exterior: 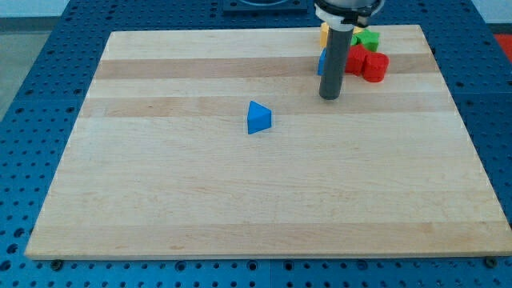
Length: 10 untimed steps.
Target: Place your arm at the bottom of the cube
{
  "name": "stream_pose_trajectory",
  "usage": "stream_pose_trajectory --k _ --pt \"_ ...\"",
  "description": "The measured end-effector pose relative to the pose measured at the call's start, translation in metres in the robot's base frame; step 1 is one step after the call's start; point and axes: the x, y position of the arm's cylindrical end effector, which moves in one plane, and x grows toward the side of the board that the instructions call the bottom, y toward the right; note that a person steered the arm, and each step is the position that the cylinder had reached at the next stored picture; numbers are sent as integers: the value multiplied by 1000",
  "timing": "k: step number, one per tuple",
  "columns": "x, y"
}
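Note:
My tip (330, 97) rests on the wooden board (200, 200) in the view's upper right. A blue block (322, 62), mostly hidden behind the rod, sits just above the tip; its shape cannot be made out. A blue triangular block (258, 118) lies alone to the left of the tip, well apart from it. To the tip's upper right is a cluster: two red blocks (367, 64), a green block (368, 38) above them, and a yellow-orange block (324, 34) at the board's top edge, partly hidden by the rod.
The board lies on a blue perforated table (32, 96). The arm's white and black body (346, 10) hangs over the board's top edge.

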Motion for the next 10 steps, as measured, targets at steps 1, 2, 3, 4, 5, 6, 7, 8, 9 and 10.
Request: stream_pose_trajectory --k 1,2,3,4,5,6,7,8,9,10 --pt "0 0" --pt "0 -2" --pt "0 -2" --pt "0 -2" --pt "0 -2" --pt "0 -2" --pt "-3 -2" --pt "-3 -2" --pt "-3 -1" --pt "-3 -2"
